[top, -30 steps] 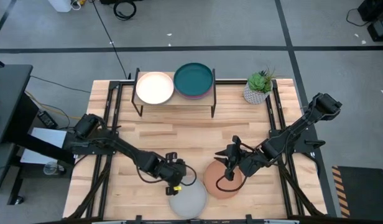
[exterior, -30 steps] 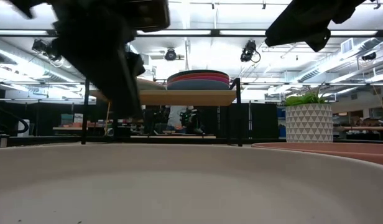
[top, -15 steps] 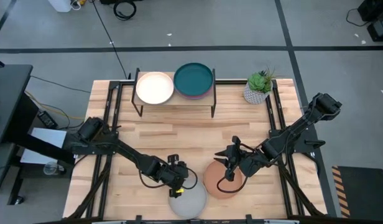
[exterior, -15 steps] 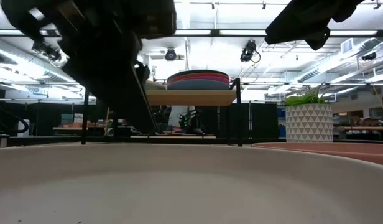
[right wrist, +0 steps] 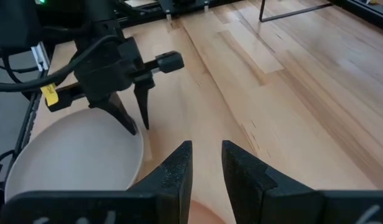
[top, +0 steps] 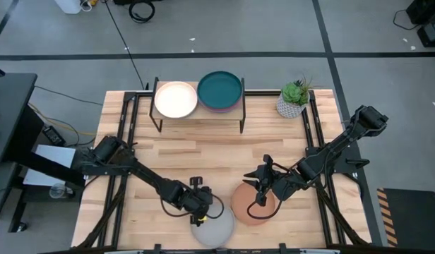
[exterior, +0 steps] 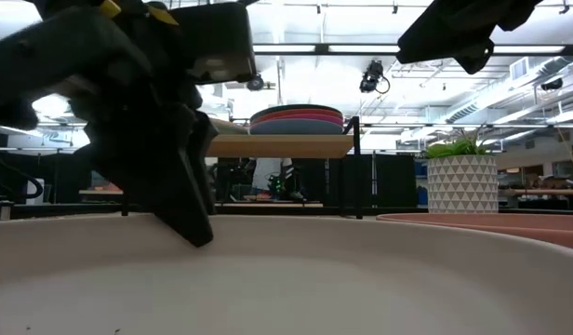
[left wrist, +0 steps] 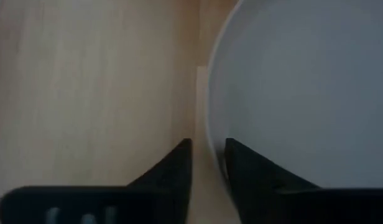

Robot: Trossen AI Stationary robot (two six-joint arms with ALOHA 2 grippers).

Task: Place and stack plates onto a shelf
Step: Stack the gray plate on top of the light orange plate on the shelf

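A grey plate lies flat by the table's near edge, with a salmon plate to its right. My left gripper is open and low over the grey plate's far-left rim. In the left wrist view one finger stands inside the plate and one outside. My right gripper is narrowly open and hovers over the salmon plate's far part. On the shelf sit a cream plate and a stack topped by a dark teal plate. My left gripper comes from above, pointing down, astride the grey plate's far-left rim. One finger is over the inside and the other over the bare wood. Whether either finger touches the rim I cannot tell.
A potted plant in a white pot stands near the table's far right corner. Black rails run along the left and right sides of the table. Bare wood lies between the shelf and the two near plates.
My left gripper has moved toward the table's near edge and down onto the grey plate's rim; in the low view it looms larger and lower. The right arm and both plates have kept still.
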